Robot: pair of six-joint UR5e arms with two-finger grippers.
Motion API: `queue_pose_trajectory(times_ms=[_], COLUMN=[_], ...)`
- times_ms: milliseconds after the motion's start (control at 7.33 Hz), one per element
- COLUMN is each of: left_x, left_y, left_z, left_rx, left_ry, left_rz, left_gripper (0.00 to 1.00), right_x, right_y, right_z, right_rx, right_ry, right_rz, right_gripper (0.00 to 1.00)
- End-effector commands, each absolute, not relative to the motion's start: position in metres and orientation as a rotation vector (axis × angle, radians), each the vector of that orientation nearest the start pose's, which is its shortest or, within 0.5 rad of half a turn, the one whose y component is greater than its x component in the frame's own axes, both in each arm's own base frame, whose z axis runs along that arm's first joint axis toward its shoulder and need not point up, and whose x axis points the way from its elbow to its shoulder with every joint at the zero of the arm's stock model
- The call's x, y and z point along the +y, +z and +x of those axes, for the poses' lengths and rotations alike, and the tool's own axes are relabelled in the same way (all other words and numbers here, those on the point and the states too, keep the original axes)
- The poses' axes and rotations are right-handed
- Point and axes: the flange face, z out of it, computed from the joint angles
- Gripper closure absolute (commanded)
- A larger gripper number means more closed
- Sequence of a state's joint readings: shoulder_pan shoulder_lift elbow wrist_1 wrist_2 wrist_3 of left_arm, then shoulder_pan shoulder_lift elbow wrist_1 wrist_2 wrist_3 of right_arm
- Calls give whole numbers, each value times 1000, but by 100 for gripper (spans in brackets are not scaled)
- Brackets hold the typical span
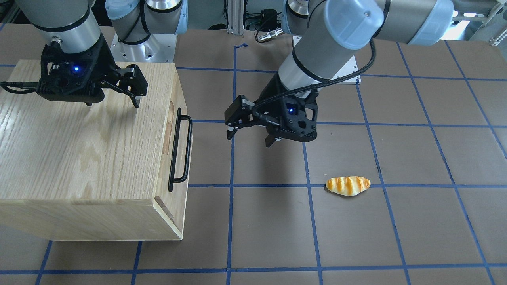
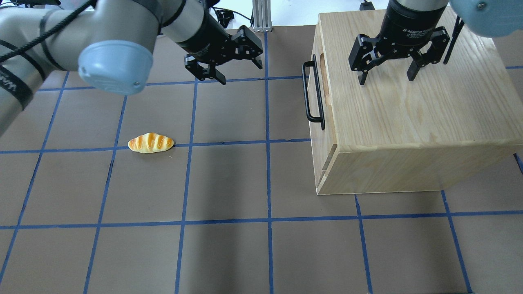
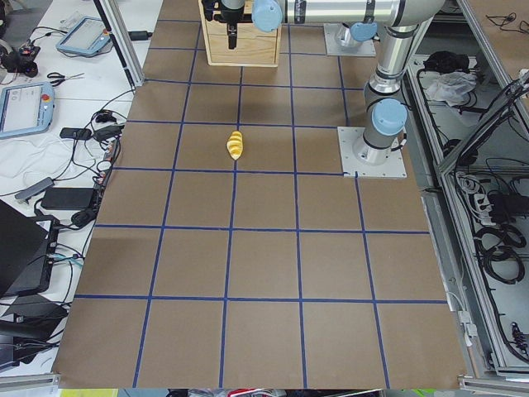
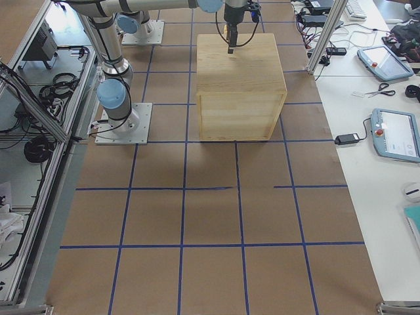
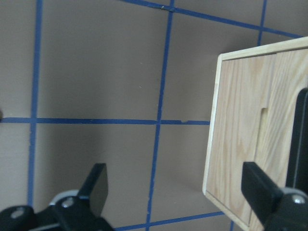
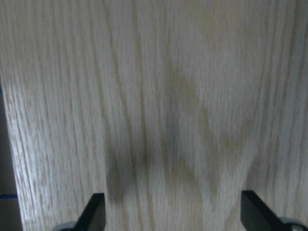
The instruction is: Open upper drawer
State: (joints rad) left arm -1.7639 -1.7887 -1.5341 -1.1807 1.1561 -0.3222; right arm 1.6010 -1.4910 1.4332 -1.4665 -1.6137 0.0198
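Note:
The upper drawer sits flush in the front of the oak-grain cabinet, with its black bar handle facing the table's middle. In the overhead view the drawer front and handle face left. My left gripper is open and empty, hovering a short way from the handle. Its wrist view shows the drawer front and the handle at the right edge. My right gripper is open and empty just above the cabinet top.
A toy bread roll lies on the brown mat to the left arm's side. Blue tape lines grid the table. The cabinet stands near the table's far end from the left side camera.

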Motion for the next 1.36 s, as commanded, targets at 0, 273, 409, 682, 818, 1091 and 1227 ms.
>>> queue_pose_trajectory(times_ms=[0, 273, 409, 682, 818, 1091, 1227], left_x=[-556, -556, -555, -555, -554, -550, -550], left_y=[412, 394, 385, 380, 376, 375, 372], left_z=[-316, -341, -349, -354, -358, -370, -371], left_rx=[3617, 3629, 3628, 3626, 3629, 3649, 3648], left_ry=[-155, -151, -117, -99, -82, -66, -67], left_rz=[-136, -118, -149, -144, -137, -155, -150], left_gripper=[0, 0, 0, 0, 0, 0, 0], right_x=[-516, -516, -516, -516, -516, -516, -516], right_y=[505, 505, 505, 505, 505, 505, 505], right_z=[145, 145, 145, 145, 145, 144, 145], right_rx=[3185, 3185, 3185, 3185, 3185, 3185, 3185], right_ry=[72, 72, 72, 72, 72, 72, 72], right_rz=[-19, -19, -19, -21, -19, -16, -21], right_gripper=[0, 0, 0, 0, 0, 0, 0])
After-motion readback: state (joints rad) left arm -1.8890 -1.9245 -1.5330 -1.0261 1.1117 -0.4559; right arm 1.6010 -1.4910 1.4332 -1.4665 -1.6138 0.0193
